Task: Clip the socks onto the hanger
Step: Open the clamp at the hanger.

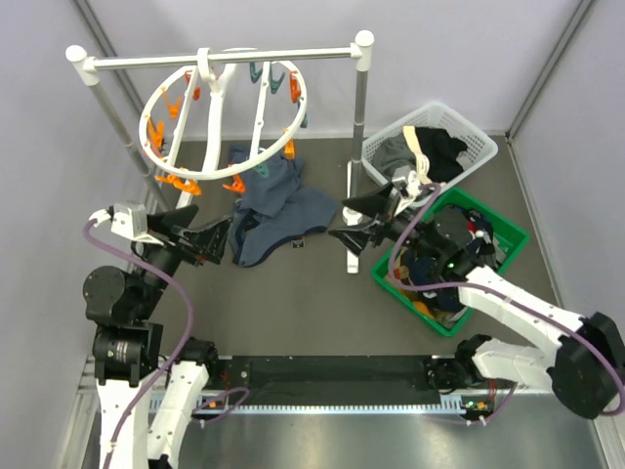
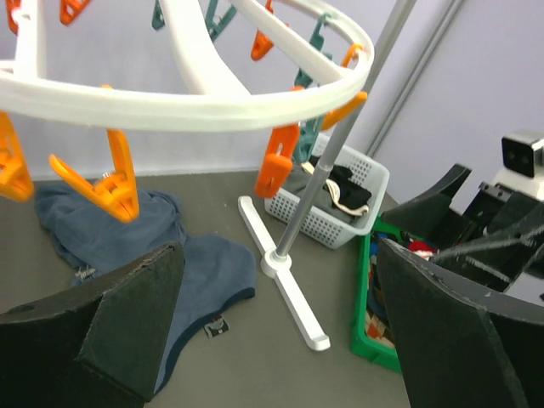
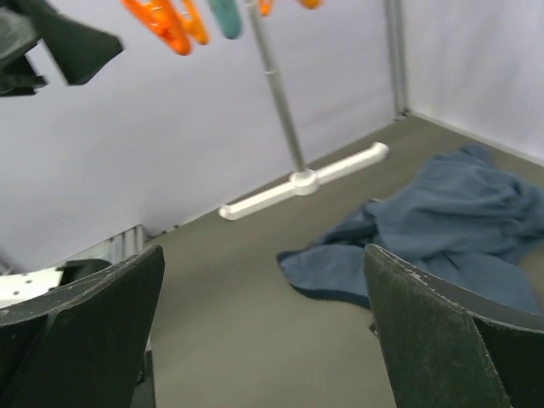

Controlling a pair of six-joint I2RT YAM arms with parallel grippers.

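The hanger (image 1: 225,117), a round white ring with orange and teal clips, hangs from a rack bar at the back left. It fills the top of the left wrist view (image 2: 195,106), and its clips show at the top of the right wrist view (image 3: 161,21). Dark socks (image 1: 425,266) lie heaped in a green bin (image 1: 508,234) at the right. My left gripper (image 1: 217,234) is open and empty below the ring, facing right (image 2: 279,255). My right gripper (image 1: 339,221) is open and empty, left of the bin, facing left (image 3: 263,255).
A large blue-grey garment (image 1: 278,210) lies on the table between the grippers, also in the wrist views (image 2: 110,225) (image 3: 459,221). The white rack (image 1: 225,57) has a post (image 1: 359,107) and foot (image 2: 289,289). A white basket (image 1: 469,161) of clothes stands at the back right.
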